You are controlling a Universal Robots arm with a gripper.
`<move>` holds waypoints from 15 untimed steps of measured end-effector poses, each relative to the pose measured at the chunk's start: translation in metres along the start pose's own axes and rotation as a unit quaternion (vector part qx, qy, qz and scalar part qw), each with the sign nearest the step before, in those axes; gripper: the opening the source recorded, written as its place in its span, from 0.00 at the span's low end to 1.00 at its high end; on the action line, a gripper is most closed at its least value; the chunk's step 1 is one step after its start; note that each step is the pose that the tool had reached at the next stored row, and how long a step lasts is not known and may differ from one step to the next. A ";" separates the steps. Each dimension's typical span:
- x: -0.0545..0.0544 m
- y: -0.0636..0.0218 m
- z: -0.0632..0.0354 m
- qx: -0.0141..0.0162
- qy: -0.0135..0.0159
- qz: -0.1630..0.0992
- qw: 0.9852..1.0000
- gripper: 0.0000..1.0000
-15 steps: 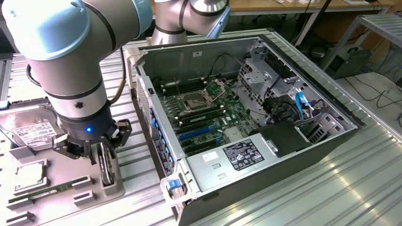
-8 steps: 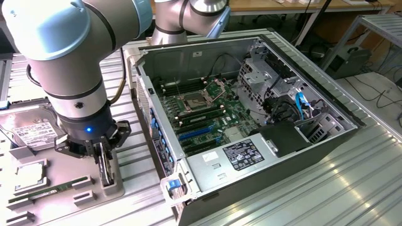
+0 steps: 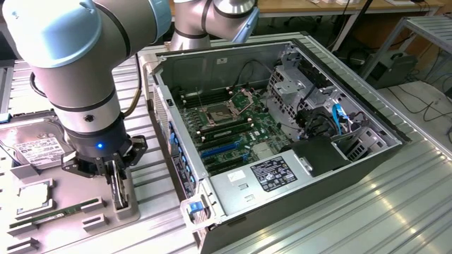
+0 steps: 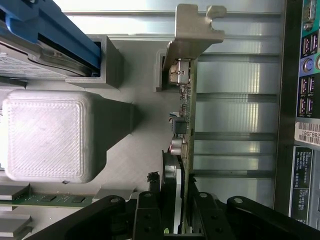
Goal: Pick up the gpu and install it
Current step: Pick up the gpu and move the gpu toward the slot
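Plainly, the gripper [image 3: 116, 182] had its two black fingers [image 4: 161, 200] pressed against opposite faces of the gpu [image 3: 118, 194], pinching the card between them. The gpu stood upright on its long edge in a grey slotted holder [image 3: 129, 210] on the grey fixture tray [image 3: 71, 193], at the exterior view's lower left, just beside the open computer case [image 3: 395, 132] and outside it.

From the wrist view the gpu [image 4: 186, 107] appeared edge-on: a thin board with a green edge, a row of small dark components and a silvery can-shaped part along one face, and a small metal connector near its far end. That end carried a pale, silvery metal bracket [image 4: 192, 32], bent over at a right angle with a notched tab. The gripper [image 4: 181, 197] clasped the card at the end away from the bracket.

On the same tray lay a hard drive [image 3: 35, 145] with a white label, well apart from the card, and a narrow green RAM stick [image 3: 50, 214] in its own slot nearer to it. Inside the case the motherboard [image 3: 233, 121] lay exposed, its blue expansion slots [image 3: 219, 151] showing.
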State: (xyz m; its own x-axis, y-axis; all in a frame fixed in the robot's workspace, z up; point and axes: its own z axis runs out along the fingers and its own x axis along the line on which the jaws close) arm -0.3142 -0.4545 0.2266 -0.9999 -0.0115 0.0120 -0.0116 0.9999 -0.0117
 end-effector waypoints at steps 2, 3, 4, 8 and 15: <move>0.000 0.0000 0.0000 0.000 0.000 0.000 1.000 0.30; 0.000 0.0000 0.0000 0.000 0.000 0.000 1.000 0.30; 0.000 0.0000 0.0000 0.000 0.000 0.000 1.000 0.30; 0.000 0.0000 0.0000 0.000 0.000 0.000 1.000 0.29; 0.000 0.0000 0.0000 0.000 0.000 0.000 1.000 0.28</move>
State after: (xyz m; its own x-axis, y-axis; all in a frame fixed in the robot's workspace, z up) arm -0.3142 -0.4544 0.2266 -0.9999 -0.0119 0.0119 -0.0121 0.9999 -0.0123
